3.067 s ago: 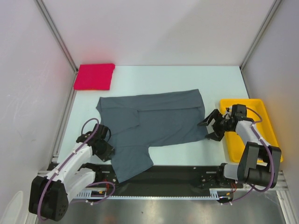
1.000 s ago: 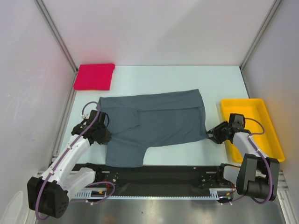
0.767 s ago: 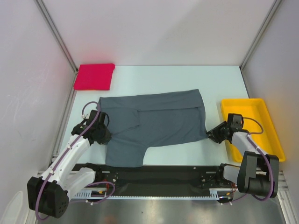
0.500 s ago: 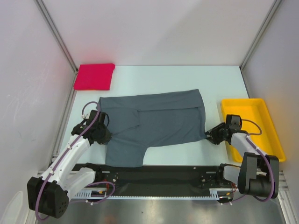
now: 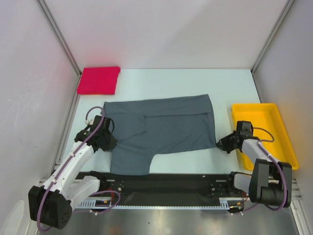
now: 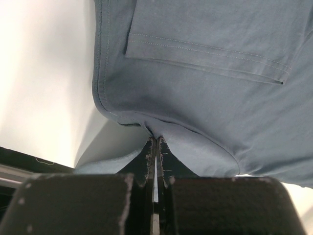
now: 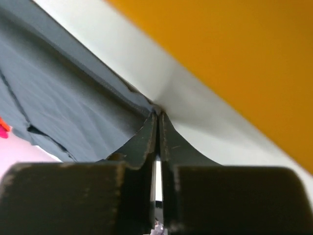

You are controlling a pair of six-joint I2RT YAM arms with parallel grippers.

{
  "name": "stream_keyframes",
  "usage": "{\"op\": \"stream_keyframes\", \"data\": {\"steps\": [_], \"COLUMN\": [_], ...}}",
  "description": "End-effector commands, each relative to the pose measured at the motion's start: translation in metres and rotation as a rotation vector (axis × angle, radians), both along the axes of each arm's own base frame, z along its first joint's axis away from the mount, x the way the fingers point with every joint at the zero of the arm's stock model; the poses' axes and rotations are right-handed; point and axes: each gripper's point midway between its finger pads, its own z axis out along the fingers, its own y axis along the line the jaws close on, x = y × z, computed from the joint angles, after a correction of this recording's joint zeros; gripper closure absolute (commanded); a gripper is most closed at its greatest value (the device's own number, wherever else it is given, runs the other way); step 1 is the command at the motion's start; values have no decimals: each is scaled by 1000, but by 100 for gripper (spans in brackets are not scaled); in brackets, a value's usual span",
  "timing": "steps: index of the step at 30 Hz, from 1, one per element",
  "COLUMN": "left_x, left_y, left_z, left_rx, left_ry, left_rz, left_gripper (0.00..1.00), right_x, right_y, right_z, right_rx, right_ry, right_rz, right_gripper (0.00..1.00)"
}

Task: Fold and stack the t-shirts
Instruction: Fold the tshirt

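Three seconds back my right end effector [image 5: 222,144] hung open just beside the grey shirt [image 5: 166,127]. Now its fingers are together on the shirt's near right corner, and the right wrist view shows the cloth pulled to a point between the tips. My left end effector [image 5: 108,142] sat lower then, by a sleeve that splayed diagonally toward the rail. It is now further up the left edge, clamped on a pinch of cloth. The near flap lies squarer, reaching the front edge of the bench [image 5: 186,83]. Over the last second almost nothing moves; only the right arm settles a touch.

I read that as both grips being set and the fold itself not yet started.

The grey shirt lies mostly flat across the middle of the bench, its right edge close to the yellow tray [image 5: 261,127] but not on it. A long fold line runs across its upper part, and a stitched hem shows in the left wrist view. The red shirt [image 5: 99,80] is already a neat folded square in the far left corner, well apart, so stacking is still ahead.
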Motion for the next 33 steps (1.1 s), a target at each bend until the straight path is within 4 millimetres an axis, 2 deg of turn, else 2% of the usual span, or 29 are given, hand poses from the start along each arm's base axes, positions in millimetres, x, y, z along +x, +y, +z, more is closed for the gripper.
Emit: {"op": "stream_keyframes", "data": {"steps": [1,6,9,13,16,21,25,26,27,28,30,31,33], "left_x": [14,11,9,7,5,2,2,2,2,3,3,4,4], "left_y": [-1,0,4,4,3,6,6,6,6,6,5,5,5], "left_z": [17,17,19,19,17,17,15,15,13,14,13,14,14], "left_rx": [4,11,22,6,-1,4,2,2,2,2,1,0,2], "left_ry": [-66,-57,-66,-73,-67,-73,-69,-68,-62,-64,-62,-63,-64], "left_rz": [-14,-12,2,16,19,28,25,22,19,18,13,11,6], "left_gripper": [100,100,100,100,100,100,100,100,100,100,100,100,99], "right_x": [-12,2,11,17,12,8,-4,-5,-10,-10,-11,-12,-12], "right_y": [-16,-33,-37,-34,-38,-31,-27,-21,-18,-14,-8,-9,-6], "right_z": [-5,18,23,16,19,46,41,38,31,29,25,25,27], "right_rx": [-94,-237,-288,-307,-371,-475,-464,-435,-416,-394,-346,-338,-292], "right_ry": [76,35,20,67,98,27,75,76,98,92,102,104,101], "right_rz": [12,108,211,338,369,352,336,346,352,350,346,338,316], "right_gripper": [100,100,98,94,93,93,91,88,79,56,48,40,39]}}
